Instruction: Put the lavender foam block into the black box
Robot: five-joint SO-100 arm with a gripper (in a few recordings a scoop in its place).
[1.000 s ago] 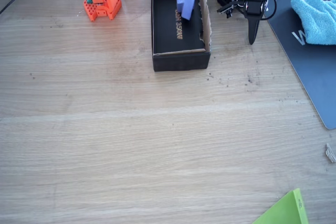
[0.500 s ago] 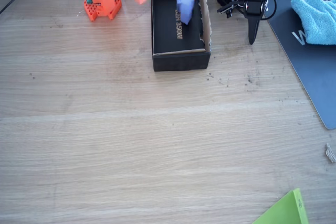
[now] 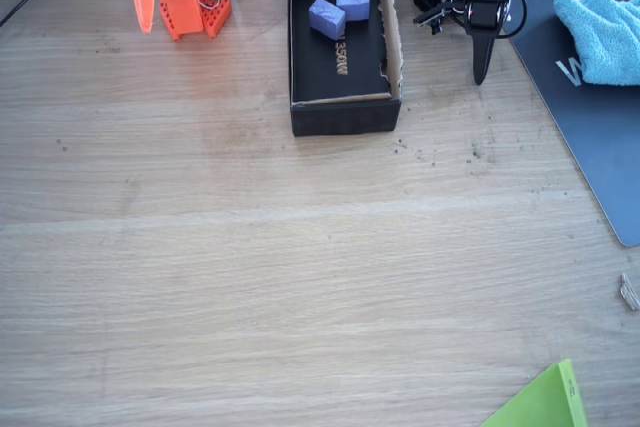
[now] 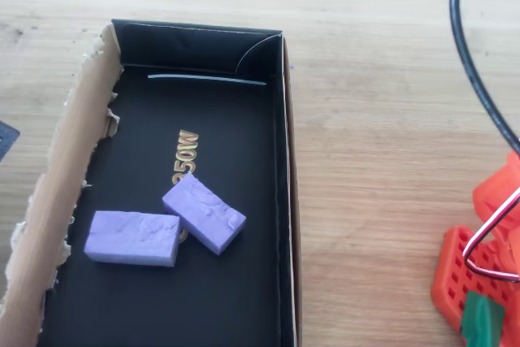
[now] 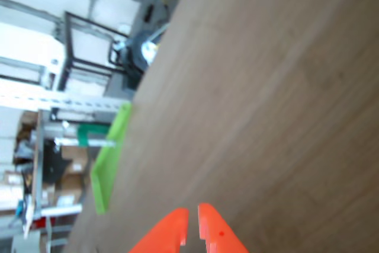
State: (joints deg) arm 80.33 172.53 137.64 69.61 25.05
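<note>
Two blocks (lavender foam block (image 4: 132, 238)) boxed.

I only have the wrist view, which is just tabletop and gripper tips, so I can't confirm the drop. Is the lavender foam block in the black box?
Observer: Yes. In the overhead view the lavender foam block lies flat on the floor of the black box.
Operator: Is anything else in there?
Observer: A second lavender block lies beside it. They appear to touch at one corner, and the second block partly covers the gold lettering.
Operator: Where is my gripper relative to the box?
Observer: In the fixed view the gripper points down at the table, left of the box and apart from it.
</note>
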